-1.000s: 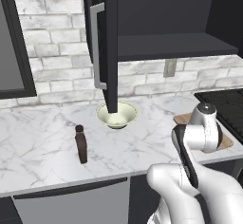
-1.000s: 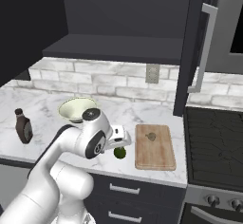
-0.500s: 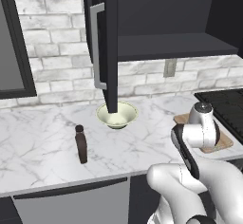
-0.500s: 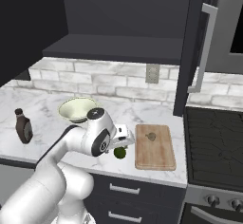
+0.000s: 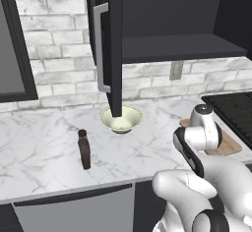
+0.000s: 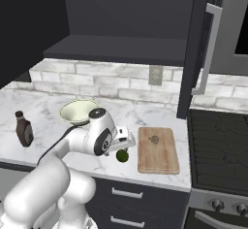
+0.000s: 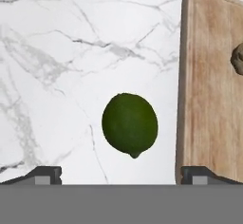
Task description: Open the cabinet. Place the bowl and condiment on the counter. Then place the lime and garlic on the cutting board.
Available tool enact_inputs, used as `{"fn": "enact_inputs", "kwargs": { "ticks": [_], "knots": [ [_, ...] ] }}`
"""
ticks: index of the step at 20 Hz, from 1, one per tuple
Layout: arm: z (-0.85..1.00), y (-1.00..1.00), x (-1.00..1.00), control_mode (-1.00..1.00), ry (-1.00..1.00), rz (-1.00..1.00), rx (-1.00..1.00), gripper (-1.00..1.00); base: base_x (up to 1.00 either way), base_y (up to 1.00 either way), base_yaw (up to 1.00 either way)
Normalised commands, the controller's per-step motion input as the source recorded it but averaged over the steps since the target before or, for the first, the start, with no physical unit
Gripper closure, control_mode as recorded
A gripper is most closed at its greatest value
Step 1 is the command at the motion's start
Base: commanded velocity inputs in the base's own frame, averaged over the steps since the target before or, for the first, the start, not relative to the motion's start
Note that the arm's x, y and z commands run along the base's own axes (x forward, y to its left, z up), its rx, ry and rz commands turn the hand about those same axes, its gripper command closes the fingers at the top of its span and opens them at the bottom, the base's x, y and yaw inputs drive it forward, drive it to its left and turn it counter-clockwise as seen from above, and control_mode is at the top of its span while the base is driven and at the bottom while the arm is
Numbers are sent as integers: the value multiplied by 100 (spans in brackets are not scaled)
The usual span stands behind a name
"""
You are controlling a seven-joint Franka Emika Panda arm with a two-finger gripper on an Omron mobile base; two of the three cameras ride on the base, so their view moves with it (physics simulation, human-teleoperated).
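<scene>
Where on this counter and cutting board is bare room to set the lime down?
The cutting board is bare except for the garlic near its far end. The counter is bare between bottle and window. It is also bare around the lime beside the board under the gripper.

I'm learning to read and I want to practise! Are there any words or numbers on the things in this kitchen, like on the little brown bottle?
No text can be read anywhere in these pictures.
The condiment has a pale label, but it is too small and blurred to read.
The bowl, lime, cutting board, cabinet and counter show no words, numbers or signs.
</scene>
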Motion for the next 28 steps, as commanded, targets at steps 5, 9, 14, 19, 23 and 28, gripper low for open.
{"fn": "enact_inputs", "kwargs": {
  "ticks": [5, 9, 14, 19, 23, 28],
  "knots": [
    [-28, 0, 1, -100, 0, 0, 0, -100, 0, 0, 0],
    [-34, 0, 2, -100, 0, 0, 0, -100, 0, 0, 0],
    [-9, 0, 1, -100, -5, 0, 0, -100, 0, 0, 0],
    [0, 2, 0, -100, -10, 0, 0, -100, 0, 0, 0],
    [-1, 8, 0, -100, -6, 0, 0, -100, 0, 0, 0],
    [-1, 12, 0, -100, -3, 0, 0, -100, 0, 0, 0]
  ]
}}
